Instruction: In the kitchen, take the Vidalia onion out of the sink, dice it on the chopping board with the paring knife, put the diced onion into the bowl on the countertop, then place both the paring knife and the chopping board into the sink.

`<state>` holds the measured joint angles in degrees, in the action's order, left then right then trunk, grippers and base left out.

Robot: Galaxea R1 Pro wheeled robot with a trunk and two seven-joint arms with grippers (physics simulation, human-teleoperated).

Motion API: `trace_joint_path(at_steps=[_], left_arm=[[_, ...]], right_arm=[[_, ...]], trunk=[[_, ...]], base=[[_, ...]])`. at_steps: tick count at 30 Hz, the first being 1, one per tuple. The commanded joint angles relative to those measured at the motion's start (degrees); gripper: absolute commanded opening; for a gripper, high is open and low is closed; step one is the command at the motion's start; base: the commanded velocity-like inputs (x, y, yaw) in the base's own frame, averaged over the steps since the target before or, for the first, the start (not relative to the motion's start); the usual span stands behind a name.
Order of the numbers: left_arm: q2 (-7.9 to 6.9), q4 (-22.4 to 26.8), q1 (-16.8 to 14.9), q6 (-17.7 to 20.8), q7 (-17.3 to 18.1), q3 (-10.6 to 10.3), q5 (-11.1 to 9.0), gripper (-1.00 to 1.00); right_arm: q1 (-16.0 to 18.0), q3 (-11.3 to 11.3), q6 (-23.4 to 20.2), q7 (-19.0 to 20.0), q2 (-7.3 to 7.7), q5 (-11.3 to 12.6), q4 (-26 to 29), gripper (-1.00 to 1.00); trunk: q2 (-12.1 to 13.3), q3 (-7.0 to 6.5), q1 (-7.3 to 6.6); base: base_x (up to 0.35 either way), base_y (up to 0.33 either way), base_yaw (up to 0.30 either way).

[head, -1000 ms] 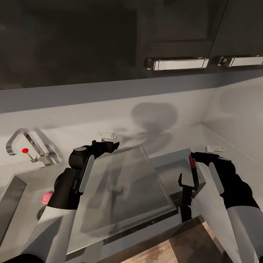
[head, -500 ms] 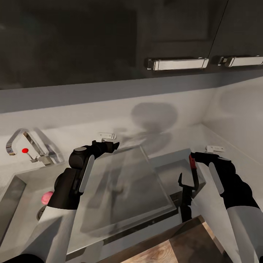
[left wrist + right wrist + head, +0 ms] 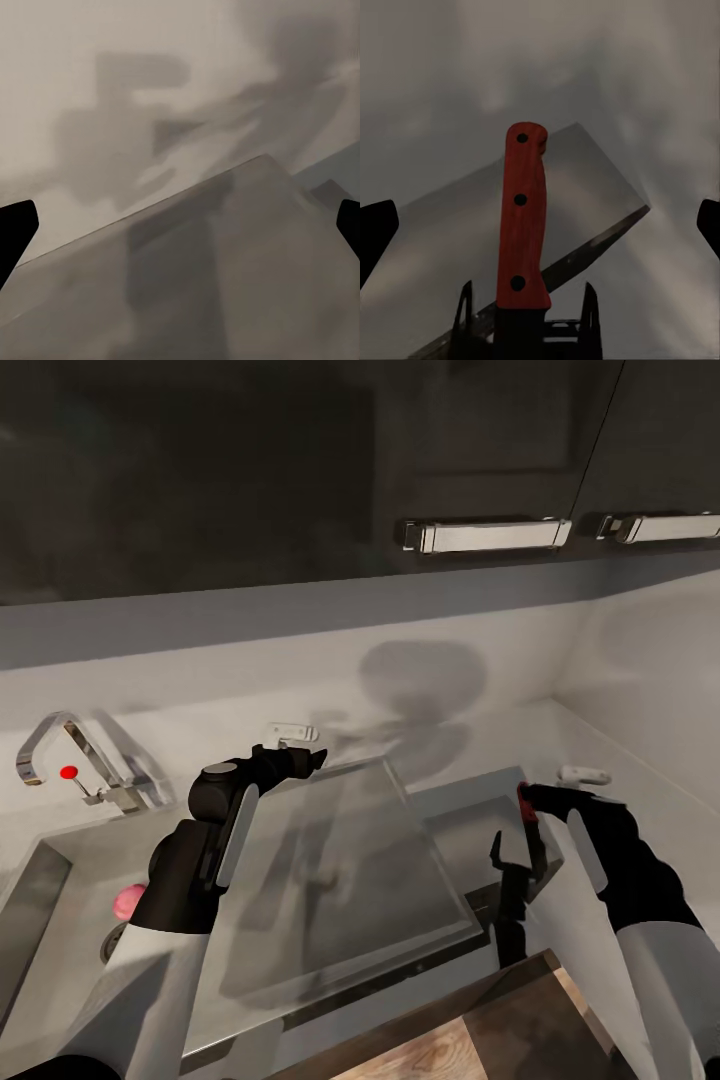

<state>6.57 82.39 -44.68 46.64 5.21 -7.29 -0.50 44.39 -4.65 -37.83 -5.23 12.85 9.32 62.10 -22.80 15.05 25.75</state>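
Vidalia onion point(image 3: 125, 901) is seen low in the sink point(image 3: 40, 880) near the drain, partly hidden behind the left arm. Left gripper point(image 3: 180, 225) is held wide open over the drainboard, nothing between its fingers. Paring knife point(image 3: 523, 217) sits upright in a rack beyond the spread, empty right gripper point(image 3: 540, 225), judged lined up for a grasp. Chopping board point(image 3: 470, 1030) lies at the counter's near edge.

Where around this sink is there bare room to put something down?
Bare: the flat steel drainboard between sink basin and knife, and the countertop strip behind it. Crowded: the basin, holding the onion beneath the left arm, and the knife's corner near the right fingers.
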Motion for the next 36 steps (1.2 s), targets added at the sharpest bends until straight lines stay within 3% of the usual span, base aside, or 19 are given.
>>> trace_joint_path(at_steps=[1, 10, 36], left_arm=[[0.02, 0.0, -0.1, 0.3, 0.2, 0.0, 0.0, 1.00], [0.02, 0.0, -0.1, 0.3, 0.2, 0.1, 0.0, 1.00], [0.02, 0.0, -0.1, 0.3, 0.2, 0.1, 0.0, 1.00]], right_arm=[[0.1, 0.1, -0.2, -0.5, -0.02, 0.6, -0.1, 1.00], [0.4, 0.6, -0.2, -0.4, -2.19, 0.6, -0.5, 1.00], [0.4, 0.8, -0.1, 0.1, -2.45, 0.6, 0.2, 1.00]], trunk=[[-0.1, 0.11, 0.03], [-0.1, 0.11, 0.03], [-0.1, 0.11, 0.03]], base=[[0.000, 0.000, 0.000], [0.000, 0.000, 0.000], [0.027, 0.000, 0.000]])
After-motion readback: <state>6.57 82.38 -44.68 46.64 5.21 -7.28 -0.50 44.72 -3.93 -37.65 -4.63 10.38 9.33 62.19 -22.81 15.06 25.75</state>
